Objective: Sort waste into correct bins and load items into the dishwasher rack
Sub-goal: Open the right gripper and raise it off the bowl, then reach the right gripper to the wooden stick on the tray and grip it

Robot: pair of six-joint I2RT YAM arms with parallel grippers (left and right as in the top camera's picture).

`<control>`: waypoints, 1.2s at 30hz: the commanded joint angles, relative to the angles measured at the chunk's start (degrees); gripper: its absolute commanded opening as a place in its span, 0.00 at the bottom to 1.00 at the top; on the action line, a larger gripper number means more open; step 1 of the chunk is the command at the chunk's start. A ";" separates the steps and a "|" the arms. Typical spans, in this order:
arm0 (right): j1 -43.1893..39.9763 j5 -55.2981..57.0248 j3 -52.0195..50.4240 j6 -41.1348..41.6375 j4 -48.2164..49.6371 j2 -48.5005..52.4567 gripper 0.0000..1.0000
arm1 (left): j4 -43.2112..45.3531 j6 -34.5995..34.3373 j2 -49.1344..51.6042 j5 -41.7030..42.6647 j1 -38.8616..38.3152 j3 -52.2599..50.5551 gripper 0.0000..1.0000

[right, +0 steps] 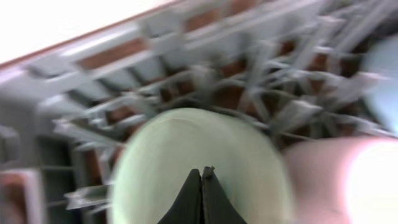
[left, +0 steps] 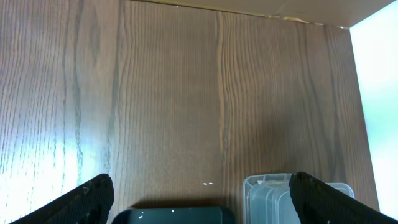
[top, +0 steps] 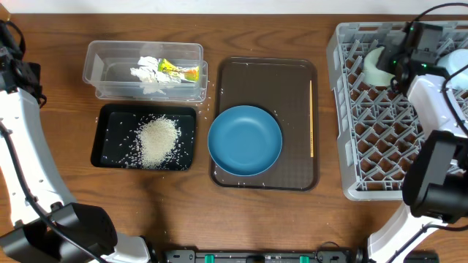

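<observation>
Left of brown tray (top: 307, 175): tissue (top: 146, 73), wrapper (top: 179, 70) in clear tub (top: 95, 62), rice (top: 157, 141) in black tray (top: 106, 157), waste done. Right of it: mint-green bowl (right: 186, 143) in rack (top: 365, 146), right pincer (right: 203, 170) closed above, empty. On it: dish (top: 245, 140), chopsticks (top: 311, 117), unloaded. Left pincer (left: 202, 186) wide, empty.

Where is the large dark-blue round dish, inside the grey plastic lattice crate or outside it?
Outside. The dark-blue round dish lies on the brown rectangular tray, apart from the grey crate.

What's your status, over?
Left gripper open, empty. Right gripper shut, at mint-green bowl in rack. Dark-blue dish, chopsticks on brown tray, unobstructed.
</observation>
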 commanded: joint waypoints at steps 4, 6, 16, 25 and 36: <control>-1.36 9.33 0.04 -1.88 -2.10 -1.55 0.01 | -0.37 0.50 0.04 -0.52 0.09 0.11 0.92; -1.18 8.61 0.04 -1.88 -2.36 -1.55 0.01 | -0.37 0.50 0.04 -0.52 0.09 0.11 0.92; 2.32 -2.93 0.04 1.20 -2.38 -9.68 0.13 | -0.37 0.50 0.04 -0.55 0.09 0.11 0.92; 5.97 -50.16 0.04 1.31 -2.45 -20.22 0.99 | -0.37 0.50 0.04 -0.52 0.09 0.11 0.92; 23.45 -11.98 0.02 7.30 -25.64 -13.94 0.88 | -0.37 0.50 0.04 -0.55 0.09 0.11 0.92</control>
